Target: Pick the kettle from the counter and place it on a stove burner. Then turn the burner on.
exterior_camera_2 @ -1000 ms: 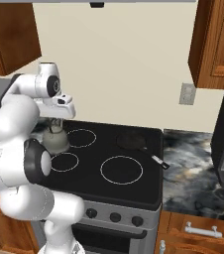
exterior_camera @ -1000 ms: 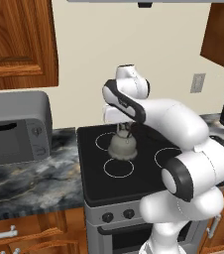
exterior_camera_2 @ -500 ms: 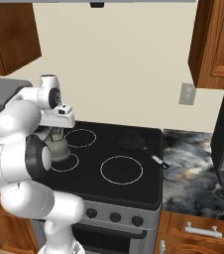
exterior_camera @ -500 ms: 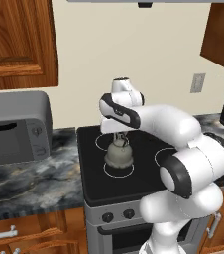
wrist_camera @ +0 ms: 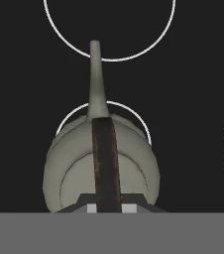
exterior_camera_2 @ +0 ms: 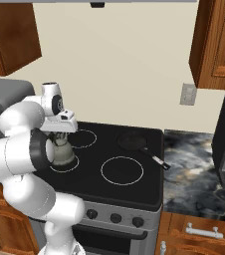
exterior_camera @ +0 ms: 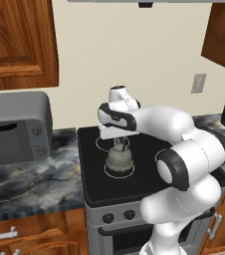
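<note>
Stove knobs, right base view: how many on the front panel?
3 visible: stove knobs at and, in a row on the stove's front panel below the cooktop. The arm covers the panel's left end, so more may be hidden.

A grey microwave sits on the left. A dark long-handled pan rests at the cooktop's back right. A wall outlet hangs between wooden cabinets.

Arm bent forward, gripper pointing down, fingers on either side of the kettle's handle.
</note>
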Controlling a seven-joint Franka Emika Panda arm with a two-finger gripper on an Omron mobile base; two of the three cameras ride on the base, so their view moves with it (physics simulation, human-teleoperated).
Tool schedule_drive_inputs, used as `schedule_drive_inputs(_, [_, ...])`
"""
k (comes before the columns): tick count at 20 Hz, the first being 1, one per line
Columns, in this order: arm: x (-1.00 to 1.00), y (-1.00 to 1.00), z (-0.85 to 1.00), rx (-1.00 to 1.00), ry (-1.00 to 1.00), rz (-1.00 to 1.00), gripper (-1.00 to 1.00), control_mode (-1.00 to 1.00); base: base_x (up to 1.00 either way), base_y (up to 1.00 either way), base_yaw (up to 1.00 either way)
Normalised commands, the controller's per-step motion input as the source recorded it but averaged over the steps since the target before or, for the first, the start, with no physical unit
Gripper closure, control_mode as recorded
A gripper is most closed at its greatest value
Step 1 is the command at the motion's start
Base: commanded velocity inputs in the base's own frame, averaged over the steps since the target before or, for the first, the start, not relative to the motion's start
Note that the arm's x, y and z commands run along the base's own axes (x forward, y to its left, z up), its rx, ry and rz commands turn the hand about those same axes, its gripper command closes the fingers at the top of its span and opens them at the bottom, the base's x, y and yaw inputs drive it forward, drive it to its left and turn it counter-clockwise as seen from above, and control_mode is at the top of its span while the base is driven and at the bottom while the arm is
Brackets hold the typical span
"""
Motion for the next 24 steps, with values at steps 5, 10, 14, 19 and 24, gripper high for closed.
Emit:
schedule_drive_inputs(5, [0.2,0.0,-0.26,0.0,0.0,0.0,1.0,-1.0,0.0,0.0,0.0])
schedule_drive_inputs(10, [0.15,0.0,-0.27,0.0,0.0,0.0,1.0,-1.0,0.0,0.0,0.0])
schedule_drive_inputs(14, [0.13,0.0,-0.21,0.0,-0.03,0.0,1.0,-1.0,0.0,0.0,0.0])
schedule_drive_inputs(19, [0.07,0.01,-0.18,0.0,-0.05,0.0,1.0,-1.0,0.0,0.0,0.0])
schedule_drive_inputs(24, [0.0,0.0,-0.11,0.0,-0.05,0.0,1.0,-1.0,0.0,0.0,0.0])
